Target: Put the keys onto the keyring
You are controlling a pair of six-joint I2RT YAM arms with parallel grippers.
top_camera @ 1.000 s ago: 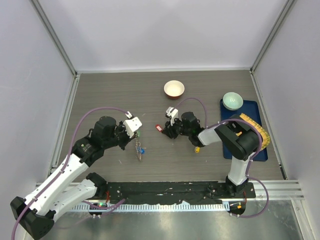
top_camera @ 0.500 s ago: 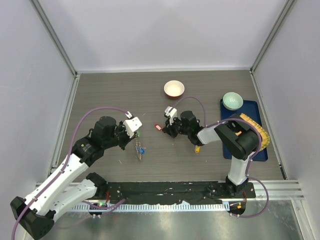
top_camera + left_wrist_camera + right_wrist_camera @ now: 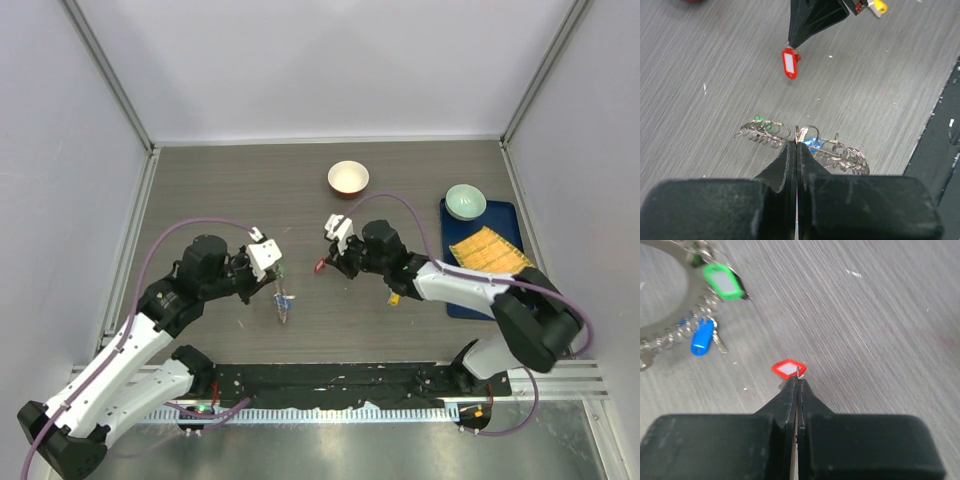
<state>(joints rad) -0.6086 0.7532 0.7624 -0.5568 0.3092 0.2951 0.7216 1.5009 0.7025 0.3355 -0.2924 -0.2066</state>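
My left gripper [image 3: 280, 290] is shut on the rim of the keyring [image 3: 284, 308], a thin grey ring fringed with small silvery pieces, and holds it edge-on above the table. In the left wrist view the fingertips [image 3: 796, 143] pinch the keyring [image 3: 842, 154]; a blue key [image 3: 813, 144] and a green key [image 3: 758, 120] hang on it. My right gripper [image 3: 326, 263] is shut on the red key [image 3: 320, 266], just right of the ring. The right wrist view shows the red key [image 3: 788, 369] at my fingertips [image 3: 798, 377], with the keyring [image 3: 665, 335], green key [image 3: 722, 282] and blue key [image 3: 702, 337] beyond.
A yellow key [image 3: 394, 297] lies on the table under my right forearm. A red-and-cream bowl [image 3: 348, 178] stands at the back. A blue tray [image 3: 470, 300] at the right holds a teal bowl [image 3: 465, 201] and a yellow mat [image 3: 487, 250].
My right arm has swung its elbow down and to the right, uncovering the yellow mat. Its gripper closed on the red key and lifted it off the table. My left gripper barely moved.
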